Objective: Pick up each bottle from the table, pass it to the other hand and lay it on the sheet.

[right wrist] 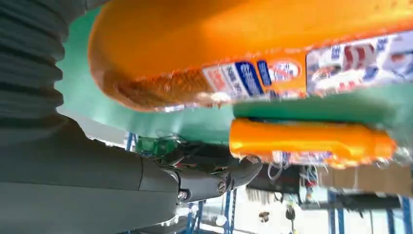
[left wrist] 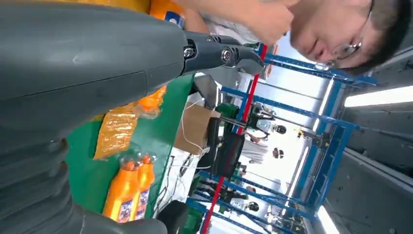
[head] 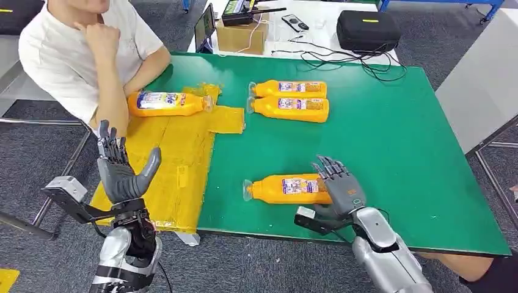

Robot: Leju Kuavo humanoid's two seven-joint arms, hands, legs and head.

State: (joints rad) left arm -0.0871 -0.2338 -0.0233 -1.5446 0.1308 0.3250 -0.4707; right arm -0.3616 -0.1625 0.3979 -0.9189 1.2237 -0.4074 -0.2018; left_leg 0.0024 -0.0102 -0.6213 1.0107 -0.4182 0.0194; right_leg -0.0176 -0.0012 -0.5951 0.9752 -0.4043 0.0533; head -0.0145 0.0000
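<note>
Grasp pending: right hand [head: 339,187] at the base end of the near bottle [head: 287,188], fingers spread over it, not wrapped. Best closed around the body before lifting level toward the left hand [head: 122,171], raised open-palmed. Orange, labelled, clear-capped, lying flat on the green table [head: 397,140], right of the yellow sheet [head: 177,152].

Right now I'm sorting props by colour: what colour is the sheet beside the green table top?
Yellow; the sheet shows best in the head view.
</note>
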